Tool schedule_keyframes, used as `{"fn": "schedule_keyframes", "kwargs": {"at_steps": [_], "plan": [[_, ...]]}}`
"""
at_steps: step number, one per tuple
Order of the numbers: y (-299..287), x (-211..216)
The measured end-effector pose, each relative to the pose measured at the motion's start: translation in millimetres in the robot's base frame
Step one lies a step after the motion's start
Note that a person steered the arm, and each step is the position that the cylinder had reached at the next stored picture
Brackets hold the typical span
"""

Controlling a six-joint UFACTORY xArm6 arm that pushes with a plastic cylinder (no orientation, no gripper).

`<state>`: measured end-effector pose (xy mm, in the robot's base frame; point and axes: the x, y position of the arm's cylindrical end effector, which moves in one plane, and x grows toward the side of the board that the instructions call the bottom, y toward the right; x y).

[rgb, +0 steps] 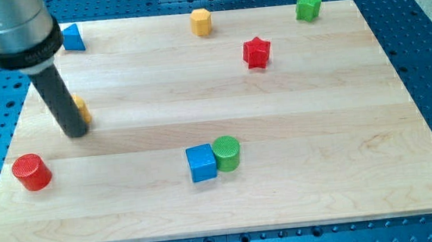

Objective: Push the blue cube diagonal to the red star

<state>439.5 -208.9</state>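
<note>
The blue cube sits low in the middle of the wooden board, touching a green cylinder on its right. The red star lies toward the view's top, right of centre, well apart from the cube. My tip is at the view's left, far left of the blue cube and a little above its level. The rod partly hides a yellow block just behind it.
A red cylinder stands at the lower left. A blue triangular block lies at the top left, a yellow hexagonal block at the top centre, a green star at the top right.
</note>
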Motion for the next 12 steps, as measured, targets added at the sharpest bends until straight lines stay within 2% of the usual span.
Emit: {"fn": "schedule_keyframes", "kwargs": {"at_steps": [1, 2, 3, 4, 5, 7, 8, 10, 11, 12], "plan": [[13, 25], [31, 112], [69, 179], [96, 172], [166, 168], [168, 63], [213, 41], [305, 22], [311, 15], [316, 32]]}}
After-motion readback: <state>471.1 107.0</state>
